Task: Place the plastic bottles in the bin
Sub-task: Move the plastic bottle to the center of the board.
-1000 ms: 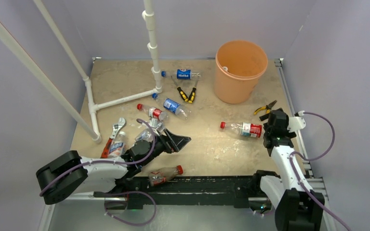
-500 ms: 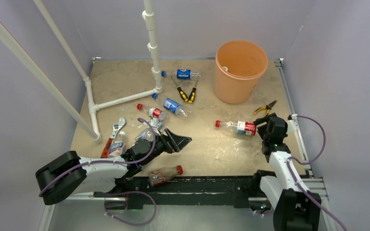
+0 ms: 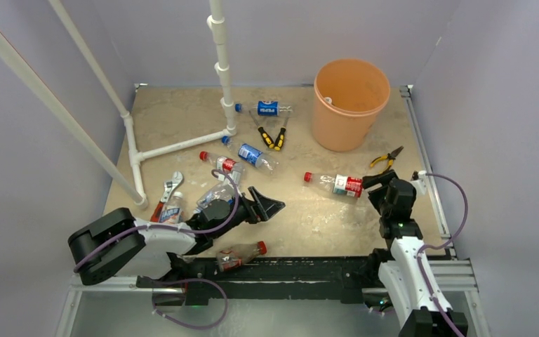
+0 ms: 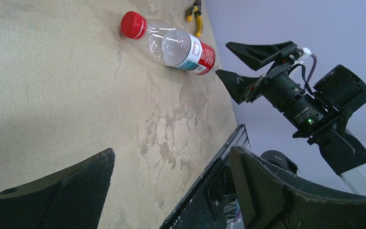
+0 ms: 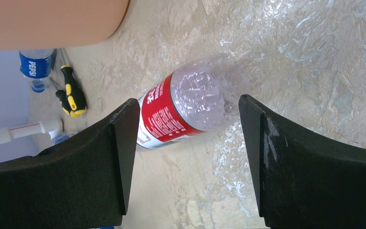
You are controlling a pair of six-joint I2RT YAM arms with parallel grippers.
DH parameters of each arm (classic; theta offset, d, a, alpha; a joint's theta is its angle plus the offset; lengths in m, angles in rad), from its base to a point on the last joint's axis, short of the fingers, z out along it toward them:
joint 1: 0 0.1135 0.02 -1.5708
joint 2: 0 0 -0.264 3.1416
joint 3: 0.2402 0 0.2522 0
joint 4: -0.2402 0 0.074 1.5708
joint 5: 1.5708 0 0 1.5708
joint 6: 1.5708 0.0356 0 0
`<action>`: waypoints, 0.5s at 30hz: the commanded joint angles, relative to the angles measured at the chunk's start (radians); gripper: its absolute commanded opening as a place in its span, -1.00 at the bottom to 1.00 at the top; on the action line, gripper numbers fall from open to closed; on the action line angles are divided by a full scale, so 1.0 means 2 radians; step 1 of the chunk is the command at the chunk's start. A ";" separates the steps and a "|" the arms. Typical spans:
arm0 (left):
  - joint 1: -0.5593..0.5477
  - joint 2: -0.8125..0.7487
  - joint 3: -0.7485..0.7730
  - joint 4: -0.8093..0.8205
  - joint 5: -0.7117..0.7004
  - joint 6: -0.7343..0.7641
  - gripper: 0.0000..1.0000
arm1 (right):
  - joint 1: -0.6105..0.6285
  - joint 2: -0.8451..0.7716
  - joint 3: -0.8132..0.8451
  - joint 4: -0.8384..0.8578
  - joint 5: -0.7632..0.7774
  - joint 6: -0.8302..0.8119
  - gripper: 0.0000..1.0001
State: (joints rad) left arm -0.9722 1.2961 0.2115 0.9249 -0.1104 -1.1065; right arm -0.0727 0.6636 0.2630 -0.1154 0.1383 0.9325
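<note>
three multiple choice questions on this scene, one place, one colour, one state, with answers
1. Where does the round orange plastic bucket stand on the table? A) far right B) near left C) between the arm bases
2. What colour is the cap of the clear plastic bottle at the right gripper? A) blue B) red C) white
3. How is the left gripper? A) shut on a bottle B) open, empty C) shut, empty
Answers: 1 A, it stands far right; 2 B, red in the left wrist view; 3 B, its jaws stand apart, nothing between.
</note>
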 commanded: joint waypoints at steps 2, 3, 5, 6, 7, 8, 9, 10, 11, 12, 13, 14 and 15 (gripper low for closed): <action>-0.003 -0.029 0.021 -0.034 -0.005 0.008 0.78 | 0.001 -0.004 0.025 0.024 0.025 0.016 0.55; -0.003 -0.036 0.020 -0.047 -0.010 0.010 0.78 | 0.001 0.001 0.026 0.032 0.028 0.018 0.55; -0.003 -0.051 0.019 -0.064 -0.016 0.012 0.78 | 0.001 0.019 0.024 0.047 0.034 0.023 0.56; -0.003 -0.056 0.018 -0.069 -0.018 0.011 0.78 | 0.001 0.032 0.027 0.053 0.043 0.021 0.57; -0.003 -0.060 0.016 -0.070 -0.019 0.010 0.78 | 0.001 0.047 0.030 0.055 0.052 0.020 0.58; -0.003 -0.064 0.013 -0.071 -0.020 0.009 0.78 | 0.001 0.062 0.033 0.061 0.061 0.020 0.59; -0.003 -0.067 0.010 -0.072 -0.022 0.007 0.77 | 0.001 0.080 0.035 0.076 0.069 0.021 0.59; -0.004 -0.071 0.007 -0.074 -0.025 0.005 0.77 | 0.001 0.092 0.035 0.092 0.074 0.021 0.59; -0.004 -0.076 0.005 -0.080 -0.027 0.003 0.77 | 0.001 0.105 0.033 0.107 0.080 0.019 0.59; -0.004 -0.083 0.005 -0.089 -0.027 0.002 0.76 | 0.001 0.119 0.031 0.125 0.081 0.014 0.58; -0.003 -0.091 0.005 -0.100 -0.028 0.004 0.76 | 0.001 0.132 0.032 0.139 0.076 0.008 0.53; -0.004 -0.099 0.008 -0.113 -0.031 0.006 0.76 | 0.001 0.144 0.034 0.150 0.064 0.003 0.48; -0.003 -0.108 0.010 -0.126 -0.036 0.008 0.76 | 0.001 0.153 0.033 0.170 0.062 -0.009 0.41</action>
State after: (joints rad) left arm -0.9733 1.1408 0.2222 0.7456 -0.1474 -1.1042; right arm -0.0727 0.9108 0.2974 0.0570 0.2440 0.9569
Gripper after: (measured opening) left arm 0.884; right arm 0.750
